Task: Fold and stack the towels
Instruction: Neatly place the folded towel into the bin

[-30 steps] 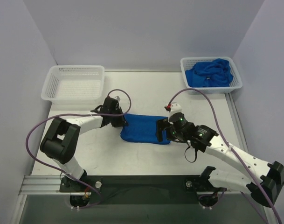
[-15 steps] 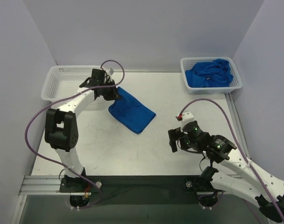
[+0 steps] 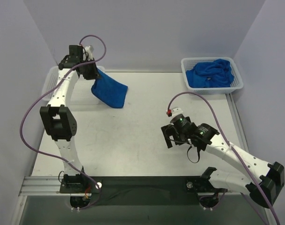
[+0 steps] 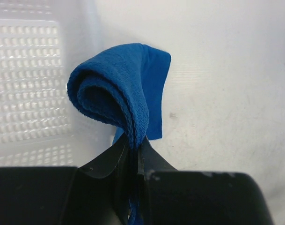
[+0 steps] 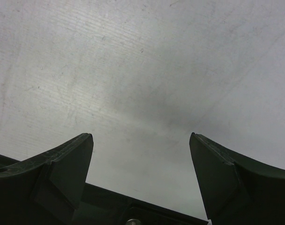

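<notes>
Left gripper [image 3: 92,75], pinching the folded towel [image 3: 109,93], has swung it toward the upper-left basket [image 3: 50,79] for stacking; right gripper [image 3: 169,138] open, empty.

Top view: above and behind the arms [image 3: 62,93], looking down on the whole table [image 3: 133,150]. Wrist views: close, facing the same table past their fingers [image 5: 62,168].

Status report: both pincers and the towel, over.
Left pincer shut on folded towel, hanging by left basket. Right pincer open, holding nothing. More towels heaped in right basket. Nothing in the way.
</notes>
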